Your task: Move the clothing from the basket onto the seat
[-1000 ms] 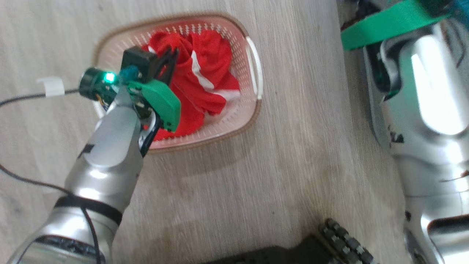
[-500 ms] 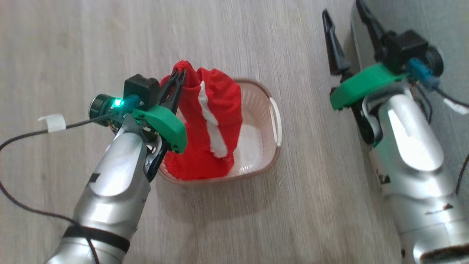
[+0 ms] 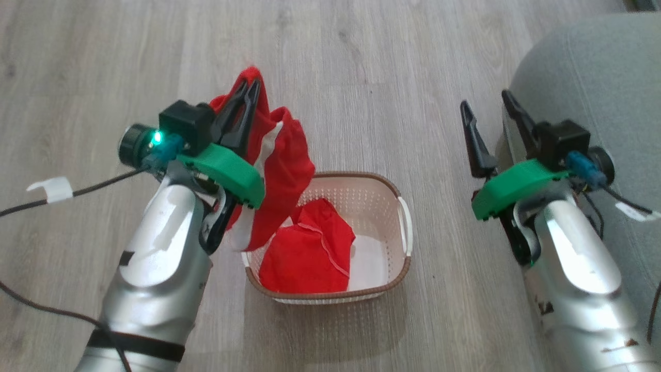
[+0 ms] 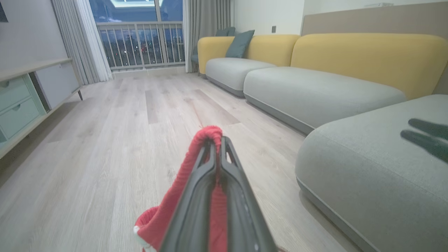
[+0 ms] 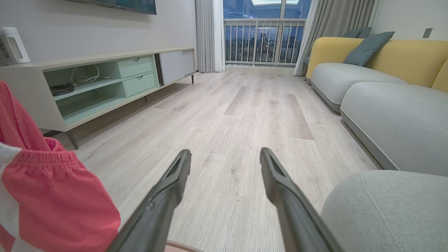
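Note:
My left gripper [image 3: 249, 89] is shut on a red garment with a white stripe [image 3: 281, 165], which hangs from its fingertips above the left side of the basket [image 3: 405, 227]. The left wrist view has that same red fabric [image 4: 164, 213] pinched between the closed fingers of the left gripper [image 4: 217, 140]. A second red piece of clothing [image 3: 315, 253] lies crumpled inside the cream basket on the wooden floor. My right gripper [image 3: 486, 106] stands open and empty beside the grey seat [image 3: 583, 67] at the right, its fingers spread in the right wrist view [image 5: 225, 154]. The hanging garment [image 5: 42, 196] appears at that view's left.
A grey and yellow sofa [image 4: 315, 87] runs along the right wall. The low TV cabinet [image 5: 105, 80] lines the left wall. Wooden floor [image 5: 245, 115] stretches open toward the balcony window. A black cable [image 3: 77, 192] trails from my left wrist.
My left gripper has lifted one red garment up out of the basket; another stays inside. The head camera has shifted, bringing more of the grey seat into view.

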Available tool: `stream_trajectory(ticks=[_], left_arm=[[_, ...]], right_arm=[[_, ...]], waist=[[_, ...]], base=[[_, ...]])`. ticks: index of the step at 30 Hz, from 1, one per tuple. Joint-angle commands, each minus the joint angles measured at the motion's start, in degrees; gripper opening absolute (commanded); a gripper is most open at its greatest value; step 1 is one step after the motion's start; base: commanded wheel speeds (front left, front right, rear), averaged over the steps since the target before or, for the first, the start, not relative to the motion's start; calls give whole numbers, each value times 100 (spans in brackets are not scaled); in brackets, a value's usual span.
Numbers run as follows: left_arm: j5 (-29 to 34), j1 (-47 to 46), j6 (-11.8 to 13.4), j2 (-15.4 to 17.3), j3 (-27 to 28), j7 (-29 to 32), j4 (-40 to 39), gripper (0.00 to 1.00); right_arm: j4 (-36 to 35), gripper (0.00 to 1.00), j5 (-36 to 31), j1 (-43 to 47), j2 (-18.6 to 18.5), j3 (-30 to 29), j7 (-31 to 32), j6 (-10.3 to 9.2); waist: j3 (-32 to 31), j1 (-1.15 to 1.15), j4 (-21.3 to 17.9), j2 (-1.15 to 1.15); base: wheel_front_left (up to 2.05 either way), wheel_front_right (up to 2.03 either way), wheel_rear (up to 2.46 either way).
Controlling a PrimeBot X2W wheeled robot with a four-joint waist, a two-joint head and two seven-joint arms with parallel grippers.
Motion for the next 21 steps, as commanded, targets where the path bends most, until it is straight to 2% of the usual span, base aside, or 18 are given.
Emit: stream_trajectory(ticks=[1,7,15,19,21], left_arm=[[49,-355,-5,84,201,-29,-341,0],[130,-662,-6,123,290,-29,-951,0],[103,-860,-6,170,325,-29,-1353,0],[71,-882,-7,173,236,-29,-1404,0],[53,-874,-7,166,191,-29,-1425,0]], right_arm=[[-153,100,32,-6,42,62,-29,-1],[-127,100,60,185,64,42,-29,-1],[-78,100,56,275,67,55,-29,-1],[-159,100,96,267,76,219,-29,-1],[-314,100,222,215,97,480,-29,-1]], waist=[[-104,1,75,-1],[-198,1,124,-1],[-266,1,157,-1],[-315,1,175,-1],[-321,1,189,-1]], base=[[0,0,0],[0,0,0],[0,0,0],[0,0,0],[0,0,0]])
